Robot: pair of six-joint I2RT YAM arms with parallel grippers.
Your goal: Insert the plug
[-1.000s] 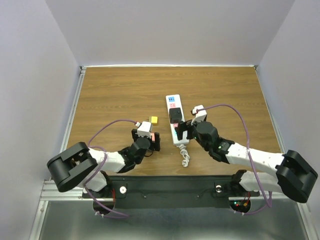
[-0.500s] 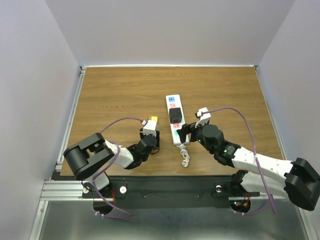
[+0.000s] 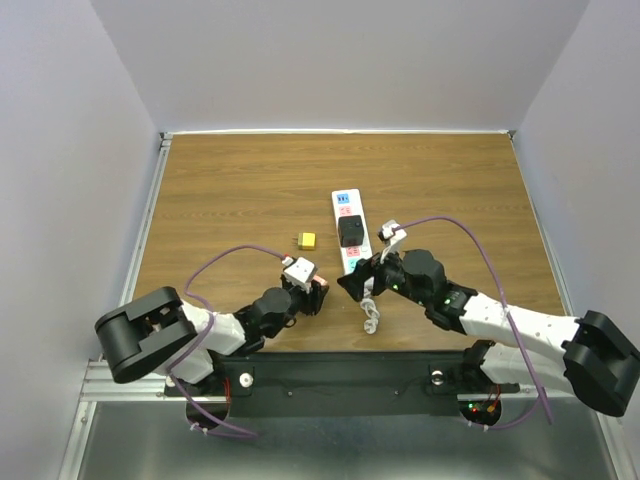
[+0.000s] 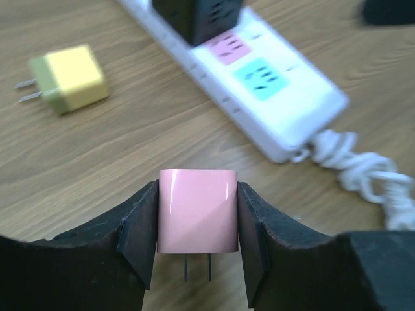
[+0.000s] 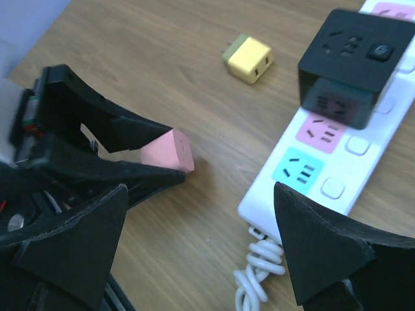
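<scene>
Pink plug [image 4: 197, 210] is pinched between left jaws, prongs pointed back toward palm. Power strip [image 4: 259, 71] is seen ahead-right of them. Right jaws are spread wide, strip's cord end ahead between them.

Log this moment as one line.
left fingers: shut on pink plug | right fingers: open near power strip | yellow plug: on table | black adapter: in strip

Left wrist: adapter [image 4: 194, 16] cut by top edge, blurred; strip [image 4: 259, 71] far end out of frame; cord [image 4: 373, 184] runs off right. Right wrist: strip cropped at right edge. Top view: I can resolve plug [image 4: 198, 210] in left gripper [image 3: 318, 292]
</scene>
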